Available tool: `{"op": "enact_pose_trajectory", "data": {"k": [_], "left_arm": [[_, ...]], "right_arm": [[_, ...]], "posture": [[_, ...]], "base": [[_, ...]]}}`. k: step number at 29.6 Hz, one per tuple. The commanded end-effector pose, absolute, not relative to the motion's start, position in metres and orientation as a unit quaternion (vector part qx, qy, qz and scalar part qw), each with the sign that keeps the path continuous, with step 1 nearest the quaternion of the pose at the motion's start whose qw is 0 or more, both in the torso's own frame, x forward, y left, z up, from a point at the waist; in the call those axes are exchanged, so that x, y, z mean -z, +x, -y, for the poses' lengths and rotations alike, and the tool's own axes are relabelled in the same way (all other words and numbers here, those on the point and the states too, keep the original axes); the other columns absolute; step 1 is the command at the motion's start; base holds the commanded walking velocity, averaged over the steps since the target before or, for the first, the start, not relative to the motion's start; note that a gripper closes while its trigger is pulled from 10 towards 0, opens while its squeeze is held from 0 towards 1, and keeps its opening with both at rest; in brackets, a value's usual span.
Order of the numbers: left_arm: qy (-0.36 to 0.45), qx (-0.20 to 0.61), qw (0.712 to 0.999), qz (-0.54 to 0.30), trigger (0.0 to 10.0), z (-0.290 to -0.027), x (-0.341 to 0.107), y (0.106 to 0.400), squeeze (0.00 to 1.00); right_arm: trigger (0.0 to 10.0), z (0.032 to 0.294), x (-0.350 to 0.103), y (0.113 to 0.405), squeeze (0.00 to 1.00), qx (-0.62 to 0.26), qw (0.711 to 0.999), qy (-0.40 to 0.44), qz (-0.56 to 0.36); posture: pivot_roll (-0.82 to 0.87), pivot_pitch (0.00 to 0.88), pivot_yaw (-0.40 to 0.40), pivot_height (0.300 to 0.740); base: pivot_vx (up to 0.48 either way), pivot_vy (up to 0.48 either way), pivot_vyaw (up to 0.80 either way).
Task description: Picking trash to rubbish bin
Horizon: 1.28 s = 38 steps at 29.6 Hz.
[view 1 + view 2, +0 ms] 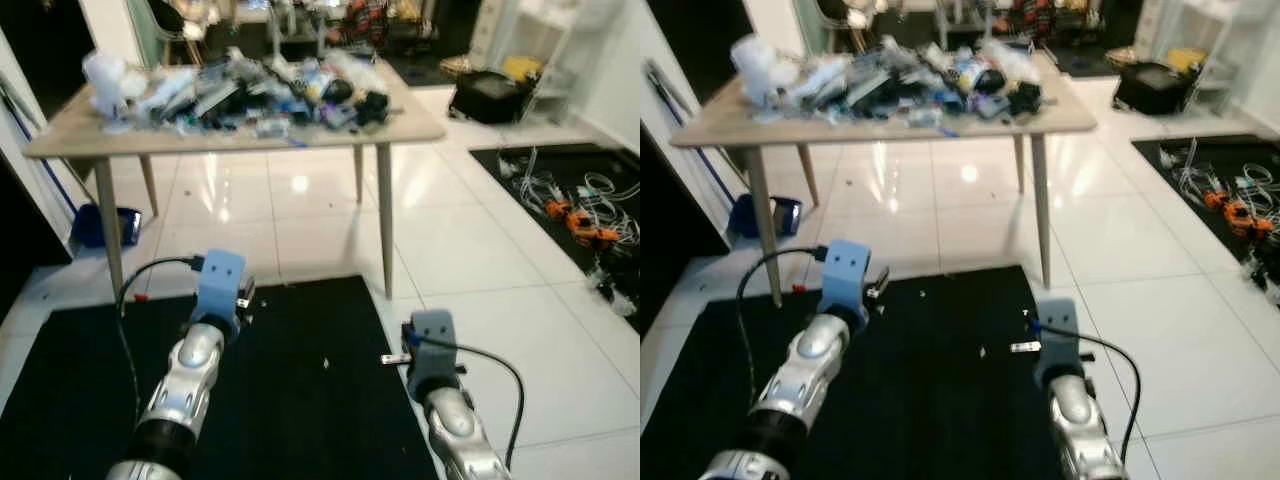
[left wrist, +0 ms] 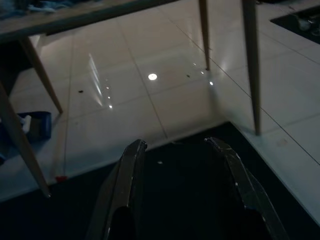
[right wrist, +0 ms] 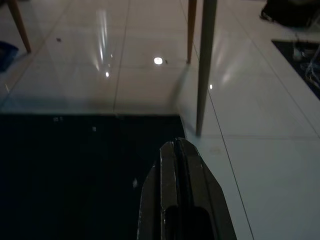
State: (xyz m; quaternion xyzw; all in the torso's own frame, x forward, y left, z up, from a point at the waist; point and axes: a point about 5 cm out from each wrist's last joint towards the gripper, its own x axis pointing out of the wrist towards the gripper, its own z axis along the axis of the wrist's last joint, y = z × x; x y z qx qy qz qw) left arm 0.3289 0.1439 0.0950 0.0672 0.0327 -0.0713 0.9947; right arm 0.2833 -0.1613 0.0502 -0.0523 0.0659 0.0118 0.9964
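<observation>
The left hand [image 2: 175,150] is held low over a black mat [image 1: 290,400], its two black fingers [image 2: 127,172] spread apart with nothing between them. The right hand [image 3: 179,150] is held over the mat's edge beside the white tiled floor [image 1: 480,250], its fingers pressed together and empty. Well ahead of and above both hands, a heap of trash [image 1: 240,90] is piled on the wooden counter [image 1: 420,128], apart from either hand. A counter leg [image 3: 205,65] is seen just ahead of the right hand. A blue container [image 1: 100,225] lies on the floor beyond the left hand, by the counter's left end
</observation>
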Motion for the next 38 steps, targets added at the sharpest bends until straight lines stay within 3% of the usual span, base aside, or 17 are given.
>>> {"op": "enact_pose_trajectory", "data": {"k": [1,7,23,33,38], "left_arm": [[0.070,0.057,0.995,-0.049,10.0,-0.154,-0.088,0.326,0.00],[0.069,0.051,0.995,-0.048,10.0,-0.157,-0.089,0.326,0.00],[0.071,0.051,0.995,-0.045,10.0,-0.153,-0.091,0.326,0.00],[0.072,0.054,0.995,-0.040,10.0,-0.155,-0.094,0.326,0.00],[0.069,0.055,0.996,-0.029,10.0,-0.153,-0.101,0.328,0.00]], "right_arm": [[10.0,0.158,-0.045,0.279,0.00,-0.015,0.996,-0.049,-0.078],[10.0,0.158,-0.047,0.279,0.00,-0.030,0.994,-0.070,-0.074],[10.0,0.160,-0.053,0.280,0.00,-0.026,0.995,-0.083,-0.058],[10.0,0.161,-0.063,0.284,0.00,-0.020,0.996,-0.070,-0.044],[10.0,0.165,-0.071,0.287,0.00,-0.014,0.998,-0.060,-0.025]], "posture": [[-0.05,0.059,0.049,0.740],[-0.06,0.068,0.043,0.740],[-0.06,0.088,0.042,0.740],[-0.06,0.090,0.043,0.740],[-0.06,0.094,0.045,0.740]], "base": [[0.480,0.000,0.00],[0.480,0.000,0.00],[0.480,0.000,0.75],[0.480,0.000,0.00],[0.480,0.000,-0.74]]}}
